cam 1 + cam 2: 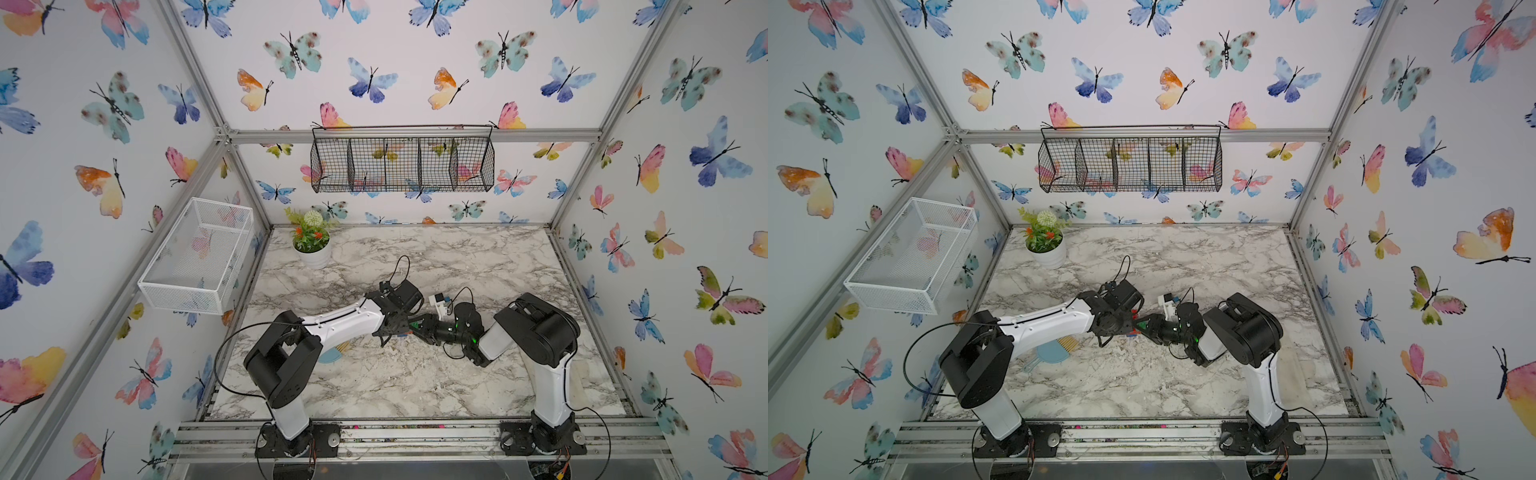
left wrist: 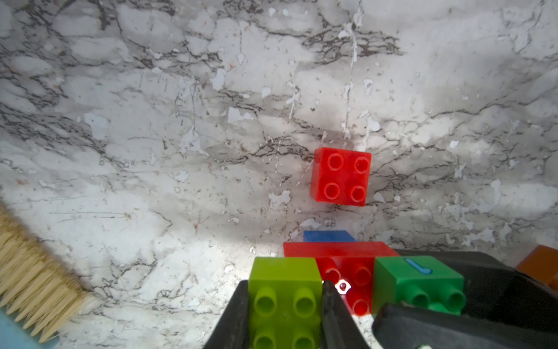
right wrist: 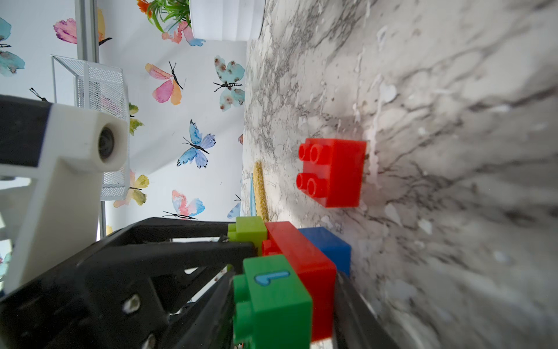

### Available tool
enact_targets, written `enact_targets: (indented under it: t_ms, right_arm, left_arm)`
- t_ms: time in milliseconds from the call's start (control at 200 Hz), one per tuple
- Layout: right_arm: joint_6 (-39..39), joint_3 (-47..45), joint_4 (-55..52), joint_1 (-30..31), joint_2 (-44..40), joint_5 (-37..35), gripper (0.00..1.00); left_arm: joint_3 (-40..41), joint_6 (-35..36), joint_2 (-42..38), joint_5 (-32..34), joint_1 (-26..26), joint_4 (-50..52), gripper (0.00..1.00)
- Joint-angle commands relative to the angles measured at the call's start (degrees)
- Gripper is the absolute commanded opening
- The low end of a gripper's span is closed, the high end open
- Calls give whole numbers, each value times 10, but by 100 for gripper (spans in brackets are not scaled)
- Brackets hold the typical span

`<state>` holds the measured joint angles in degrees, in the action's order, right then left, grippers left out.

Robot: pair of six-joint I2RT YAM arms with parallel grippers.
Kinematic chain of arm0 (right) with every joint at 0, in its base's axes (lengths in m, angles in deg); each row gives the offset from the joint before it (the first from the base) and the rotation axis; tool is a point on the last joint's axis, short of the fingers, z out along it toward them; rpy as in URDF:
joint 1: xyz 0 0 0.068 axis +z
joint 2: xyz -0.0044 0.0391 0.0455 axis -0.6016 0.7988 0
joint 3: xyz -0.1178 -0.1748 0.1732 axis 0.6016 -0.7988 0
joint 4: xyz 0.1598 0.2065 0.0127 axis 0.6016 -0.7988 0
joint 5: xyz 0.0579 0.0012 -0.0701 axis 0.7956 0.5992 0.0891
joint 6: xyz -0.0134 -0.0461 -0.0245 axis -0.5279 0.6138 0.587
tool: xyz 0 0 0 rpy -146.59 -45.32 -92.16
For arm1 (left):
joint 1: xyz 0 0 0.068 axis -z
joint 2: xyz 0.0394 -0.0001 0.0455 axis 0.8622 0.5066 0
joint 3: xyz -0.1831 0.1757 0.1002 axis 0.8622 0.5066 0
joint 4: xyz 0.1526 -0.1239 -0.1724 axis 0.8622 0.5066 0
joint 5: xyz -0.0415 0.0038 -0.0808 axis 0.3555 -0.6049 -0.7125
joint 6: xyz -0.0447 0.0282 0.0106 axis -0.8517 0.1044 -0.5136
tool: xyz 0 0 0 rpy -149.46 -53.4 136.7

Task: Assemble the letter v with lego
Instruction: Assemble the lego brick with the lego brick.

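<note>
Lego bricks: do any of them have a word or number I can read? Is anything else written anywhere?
"1": a light-blue mark that looks like the number one, on a side of the green brick, seen in both wrist views.
Nothing else can be read: no writing shows on the lime brick, the square red brick, the long red brick or the blue brick.

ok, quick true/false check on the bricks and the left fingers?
1. Left fingers grip the lime brick. True.
2. The square red brick is joined to the others. False: it lies alone on the table, apart from them.
3. The green brick carries a blue mark. True.
4. The blue brick sits on the lime brick. False: it is against the long red brick.
</note>
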<state>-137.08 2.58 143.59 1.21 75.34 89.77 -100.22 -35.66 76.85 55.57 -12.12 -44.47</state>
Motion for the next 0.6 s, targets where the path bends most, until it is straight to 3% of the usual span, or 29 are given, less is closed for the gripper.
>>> enact_targets:
  t_ms: [0,375,596]
  right_arm:
    - [18,-12,-52,3,8,-13,36]
    - [21,-9,-55,3,11,-13,35]
    - [20,-8,-54,3,13,-12,35]
  left_arm:
    - [32,13,58,-35,4,46,11]
    - [44,51,49,-50,7,14,11]
    - [49,62,37,-54,7,4,18]
